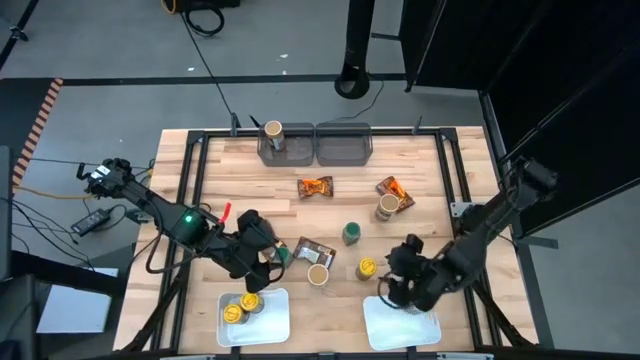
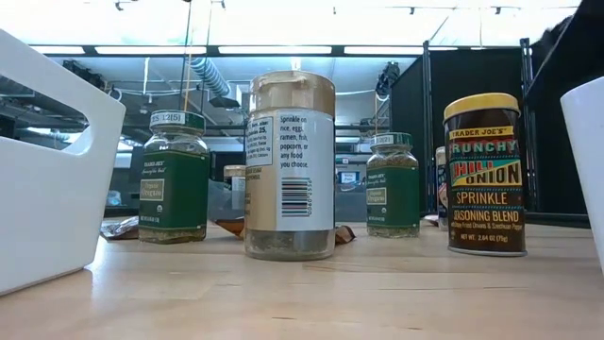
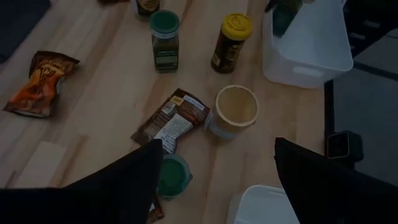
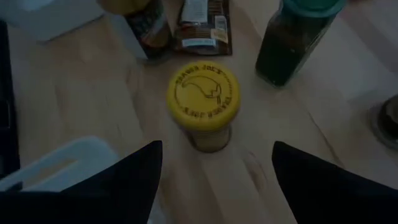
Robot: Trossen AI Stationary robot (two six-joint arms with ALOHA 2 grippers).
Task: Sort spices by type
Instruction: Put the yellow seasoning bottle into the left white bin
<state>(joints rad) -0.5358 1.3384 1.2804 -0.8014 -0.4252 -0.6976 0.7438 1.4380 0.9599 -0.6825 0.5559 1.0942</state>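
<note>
Yellow caps mark the jars you see at the near side: two already sit in the left white tray point(image 1: 254, 318), and one yellow-lidded jar point(image 4: 203, 99) stands on the desk point(image 1: 230, 190) directly ahead of the right gripper point(image 1: 397, 287), whose jaws are spread wide with nothing between them. That lid is round with an embossed emblem. Your left gripper point(image 1: 262, 268) hovers near the left tray, its jaws also wide and empty, above a green-lidded jar point(image 3: 172, 176) and just beside a flat brown packet point(image 3: 172, 118). A tan-lidded jar point(image 3: 234, 109) stands touching that packet's edge. Another green-lidded jar point(image 1: 351, 233) stands mid-desk, and orange packets point(image 1: 316, 187) lie farther back, one near a second tan-lidded jar point(image 1: 387, 208). One more tan-lidded jar stands in the left grey bin point(image 1: 284, 152) at the far edge.

Pale wood planks with visible grain make up the desk, framed by dark rails. The right white tray point(image 1: 402, 327) is smooth plastic. Grey floor, cables and a black curtain surround the rig; ceiling strip lights show in the low view.
</note>
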